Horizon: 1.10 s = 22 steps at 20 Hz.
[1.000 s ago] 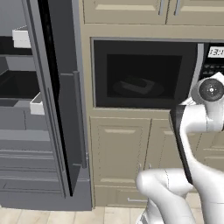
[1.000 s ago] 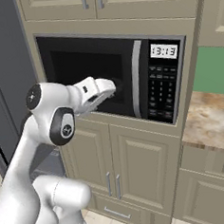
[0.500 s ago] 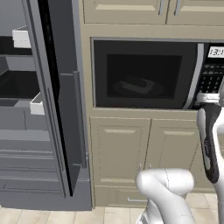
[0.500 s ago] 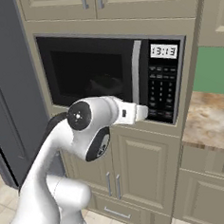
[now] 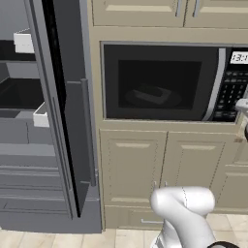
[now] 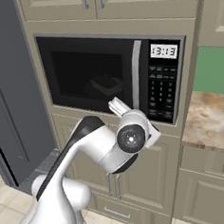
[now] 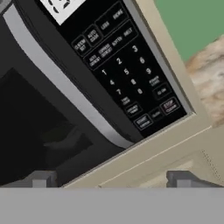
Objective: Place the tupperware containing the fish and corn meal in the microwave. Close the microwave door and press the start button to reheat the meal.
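Observation:
The microwave point(image 5: 160, 80) point(image 6: 106, 76) is built into the cabinet wall and its microwave door point(image 6: 89, 75) stands shut, with the curved silver handle point(image 6: 137, 74) point(image 7: 65, 83) beside the keypad point(image 6: 161, 92) point(image 7: 127, 70). Through the dark glass the tupperware point(image 5: 152, 94) point(image 6: 107, 85) point(image 7: 61, 138) shows dimly on the oven floor. I cannot make out the fish and corn meal through the glass. My gripper point(image 6: 133, 121) point(image 7: 111, 181) is open and holds nothing. It hovers just in front of the trim below the keypad's bottom buttons, pointing at them.
The grey fridge point(image 5: 68, 111) point(image 6: 12, 93) stands open at the left, with white bins point(image 5: 24, 41) on its shelves. Beige cabinet doors point(image 5: 164, 164) lie below the microwave. A speckled counter point(image 6: 215, 125) and green wall point(image 6: 213, 70) are to the right.
The arm has swung from in front of the door glass rightward and down to the keypad. The door stayed shut and the jaws stayed wide.

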Available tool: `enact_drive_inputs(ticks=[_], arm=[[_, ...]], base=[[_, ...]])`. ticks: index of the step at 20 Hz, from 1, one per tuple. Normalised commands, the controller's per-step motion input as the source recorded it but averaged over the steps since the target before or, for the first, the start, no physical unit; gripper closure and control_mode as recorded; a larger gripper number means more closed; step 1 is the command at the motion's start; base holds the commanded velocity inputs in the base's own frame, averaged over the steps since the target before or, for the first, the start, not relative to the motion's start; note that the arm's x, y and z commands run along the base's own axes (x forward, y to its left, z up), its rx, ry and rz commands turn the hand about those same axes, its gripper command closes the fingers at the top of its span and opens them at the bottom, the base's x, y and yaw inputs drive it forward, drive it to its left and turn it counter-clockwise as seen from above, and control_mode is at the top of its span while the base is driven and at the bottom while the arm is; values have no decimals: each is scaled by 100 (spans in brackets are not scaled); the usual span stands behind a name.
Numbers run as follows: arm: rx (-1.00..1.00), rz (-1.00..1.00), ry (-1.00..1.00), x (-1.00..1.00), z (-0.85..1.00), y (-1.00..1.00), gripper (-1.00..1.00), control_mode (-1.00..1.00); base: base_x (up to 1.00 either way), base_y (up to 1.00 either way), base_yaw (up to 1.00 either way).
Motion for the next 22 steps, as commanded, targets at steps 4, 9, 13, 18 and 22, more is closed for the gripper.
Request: enact_drive_inputs(ticks=[4,9,13,18,22], arm=[[42,0,0,0,-12,0,-100,-100],[21,0,0,8,-25,0,100,-100],[17,-1,0,17,-21,1,100,-100],[15,-3,0,29,-9,0,100,-100],[12,-3,0,36,-9,0,100,-100]], base=[[0,0,0],[0,0,0],[0,0,0],[0,0,0],[0,0,0]])
